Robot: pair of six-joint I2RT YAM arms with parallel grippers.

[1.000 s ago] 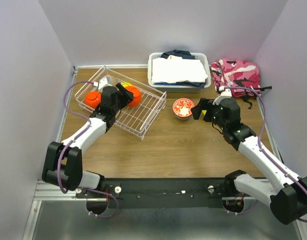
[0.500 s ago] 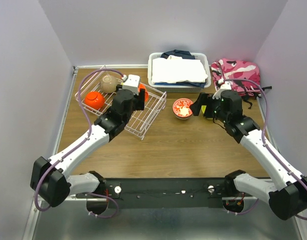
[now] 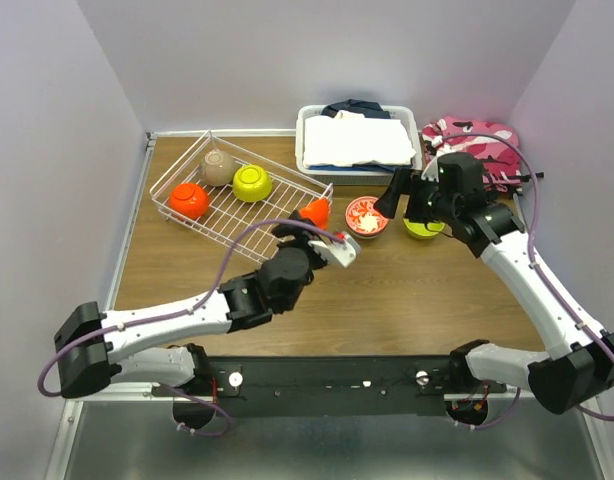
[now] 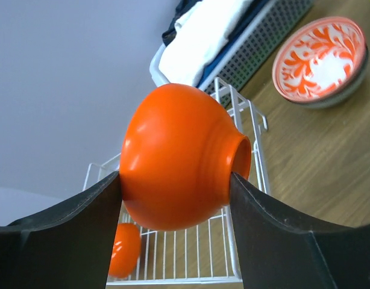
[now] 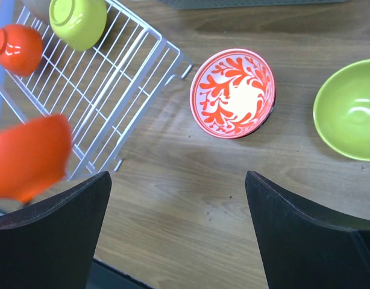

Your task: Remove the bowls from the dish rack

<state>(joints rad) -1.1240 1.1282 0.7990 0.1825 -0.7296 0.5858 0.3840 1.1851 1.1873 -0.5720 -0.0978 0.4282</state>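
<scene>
My left gripper (image 4: 176,180) is shut on an orange bowl (image 4: 179,156), its jaws pressing rim and foot. In the top view that bowl (image 3: 315,213) hangs over the right corner of the white wire dish rack (image 3: 277,215). In the rack lie another orange bowl (image 3: 189,200), a taupe bowl (image 3: 218,166) and a lime-yellow bowl (image 3: 252,183). On the table stand a red-patterned bowl (image 3: 366,217) and a lime-yellow bowl (image 3: 424,228). My right gripper (image 5: 178,180) is open and empty, high above the wood near the patterned bowl (image 5: 233,93) and the lime bowl (image 5: 348,108).
A white plastic bin (image 3: 312,160) of folded cloth stands at the back, just behind the patterned bowl. A pink camouflage bag (image 3: 477,145) lies at the back right. Walls close off the left, back and right of the table.
My left arm has lifted the orange bowl out of the rack and swung it right, over the rack's corner. My right arm has drawn back, and the lime bowl now shows on the table.
</scene>
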